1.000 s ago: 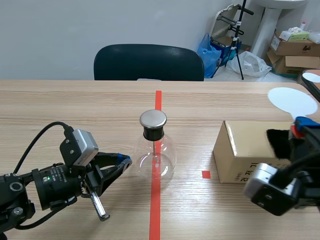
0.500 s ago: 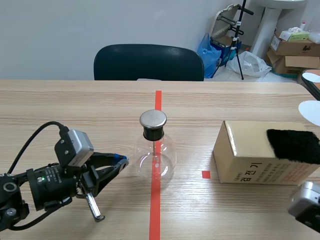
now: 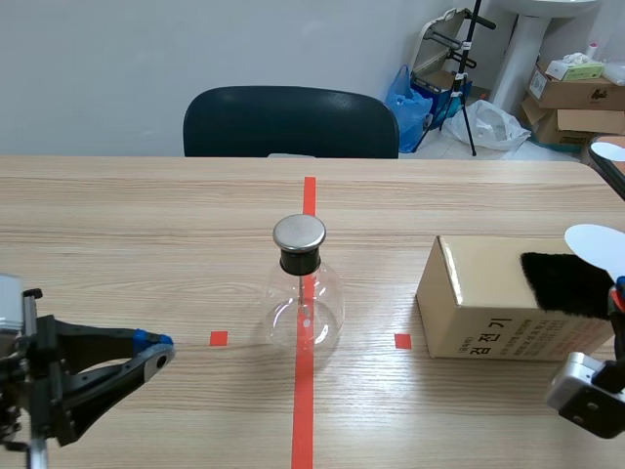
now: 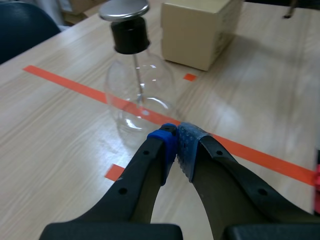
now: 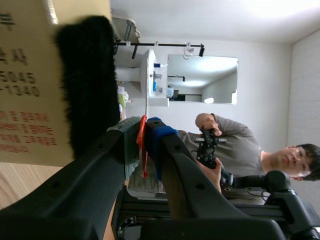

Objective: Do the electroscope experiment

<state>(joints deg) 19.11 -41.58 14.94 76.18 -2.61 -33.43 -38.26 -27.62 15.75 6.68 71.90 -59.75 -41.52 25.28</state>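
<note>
The electroscope, a clear glass flask (image 3: 304, 305) with a black neck and a round metal cap (image 3: 299, 233), stands on the red centre line. In the left wrist view the flask (image 4: 140, 97) is just ahead of my left gripper (image 4: 177, 146), whose blue pads meet on nothing. That left gripper (image 3: 156, 348) sits low at the near left, apart from the flask. My right gripper (image 5: 144, 146) is shut on the thin orange-red handle (image 5: 142, 150) of a paddle with a white disc (image 3: 598, 241). It holds the paddle at the right edge (image 3: 618, 289), beside a black fur strip (image 3: 569, 282).
The fur strip (image 5: 89, 75) drapes over a cardboard box (image 3: 483, 298) on the table's right. A dark chair (image 3: 290, 121) stands behind the far edge. Boxes and bags are in the back right corner. A person (image 5: 235, 150) shows behind the right gripper.
My left arm has pulled back from the flask toward the near left corner. My right arm with the white disc has moved lower and farther toward the right edge.
</note>
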